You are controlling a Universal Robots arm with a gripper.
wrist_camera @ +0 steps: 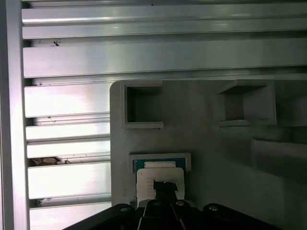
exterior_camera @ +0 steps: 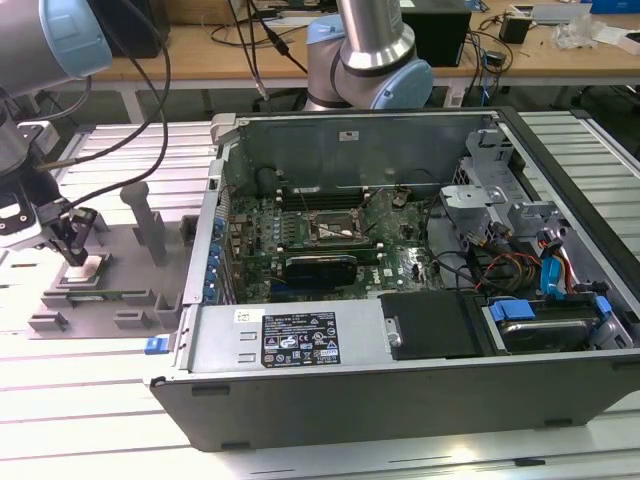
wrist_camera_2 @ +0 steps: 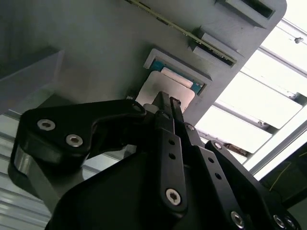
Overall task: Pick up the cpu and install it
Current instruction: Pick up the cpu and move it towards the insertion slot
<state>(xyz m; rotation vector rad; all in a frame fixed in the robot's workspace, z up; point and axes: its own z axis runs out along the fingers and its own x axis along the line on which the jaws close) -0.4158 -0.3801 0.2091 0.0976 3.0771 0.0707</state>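
Tray (wrist_camera: 201, 143) of matte grey plastic, with square pockets, holds the cpu (wrist_camera: 145, 179) in a teal-edged recess. It is a flat square chip with a pale metal top. The black gripper (wrist_camera: 163, 184) has its fingers pressed together, tips at the chip's top face. Whether they touch is unclear. Right beside the tray stands the open steel computer case (exterior_camera: 400, 400), which bears a white printed label (exterior_camera: 298, 338).

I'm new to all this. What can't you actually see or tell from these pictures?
- Chip: in the first wrist view the tool covers part of it, so contact cannot be told.
- Socket in the computer case: too small in the exterior view to make out its pins.
- Grey tray: cut off by the picture's edge in the first wrist view.
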